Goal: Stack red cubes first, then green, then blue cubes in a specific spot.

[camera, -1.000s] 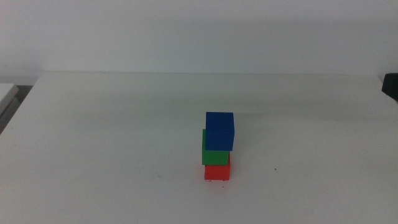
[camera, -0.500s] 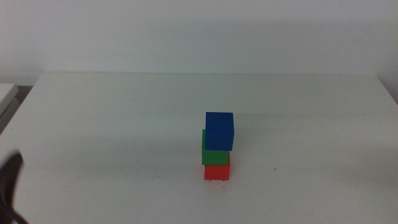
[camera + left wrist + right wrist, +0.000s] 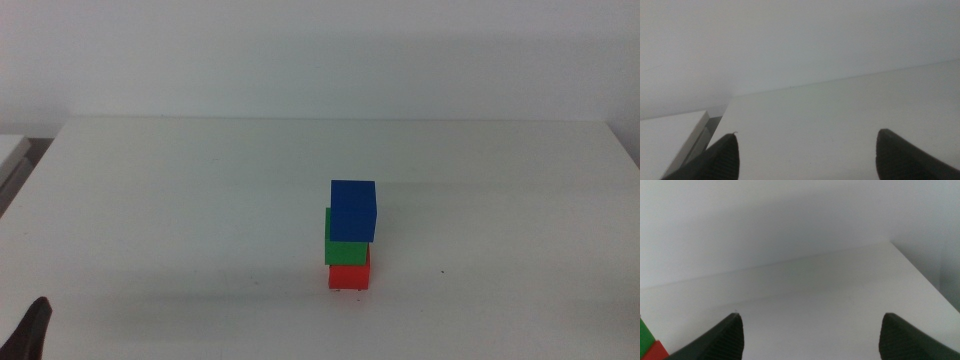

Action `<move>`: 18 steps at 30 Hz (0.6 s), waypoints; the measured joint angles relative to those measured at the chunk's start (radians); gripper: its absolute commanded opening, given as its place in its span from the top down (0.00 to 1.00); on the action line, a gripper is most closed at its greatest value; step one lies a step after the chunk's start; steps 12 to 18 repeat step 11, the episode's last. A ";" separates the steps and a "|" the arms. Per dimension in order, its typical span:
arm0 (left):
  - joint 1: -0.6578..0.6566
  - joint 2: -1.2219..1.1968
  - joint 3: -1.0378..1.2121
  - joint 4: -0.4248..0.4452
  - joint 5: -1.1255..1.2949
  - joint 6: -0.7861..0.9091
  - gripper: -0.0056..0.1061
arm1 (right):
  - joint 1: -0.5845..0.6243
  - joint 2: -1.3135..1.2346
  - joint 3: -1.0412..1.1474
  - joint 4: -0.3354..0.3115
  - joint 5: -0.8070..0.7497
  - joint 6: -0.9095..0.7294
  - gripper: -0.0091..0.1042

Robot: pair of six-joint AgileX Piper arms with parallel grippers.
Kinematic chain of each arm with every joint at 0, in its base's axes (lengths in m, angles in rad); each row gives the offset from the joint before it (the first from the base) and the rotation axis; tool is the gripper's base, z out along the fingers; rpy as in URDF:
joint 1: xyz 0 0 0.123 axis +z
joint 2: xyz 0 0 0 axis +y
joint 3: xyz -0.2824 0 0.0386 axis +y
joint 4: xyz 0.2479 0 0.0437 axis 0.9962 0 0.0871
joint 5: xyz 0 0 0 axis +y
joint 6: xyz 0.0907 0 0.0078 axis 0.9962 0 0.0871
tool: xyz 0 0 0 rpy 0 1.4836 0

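Since half a second ago the left end effector (image 3: 32, 330) has sunk toward the middle view's bottom-left corner, only a dark tip showing; the stack has not shifted. The small matte red cube (image 3: 349, 276) sits on the plain white table (image 3: 180, 200), the matte green cube (image 3: 345, 250) on it, the dark blue cube (image 3: 353, 209) on top, offset slightly right. Faces are plain, unmarked. Both end effectors are released, jaws spread wide, the right end effector (image 3: 810, 335) away from the stack.

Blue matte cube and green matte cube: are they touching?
Touching. The middle view shows the blue matte cube resting directly on the green matte cube, shifted slightly right, with no gap between them; both grippers are away from the stack.
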 measured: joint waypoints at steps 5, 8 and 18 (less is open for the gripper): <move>0.000 -0.002 0.005 -0.006 -0.002 0.000 0.12 | 0.000 0.000 0.000 0.005 -0.007 0.000 0.14; 0.000 -0.002 0.005 -0.007 -0.006 0.000 0.12 | 0.000 0.000 0.000 0.005 -0.007 0.000 0.14; 0.000 -0.003 0.005 -0.007 -0.007 0.000 0.12 | 0.000 0.000 0.000 0.005 -0.011 0.000 0.14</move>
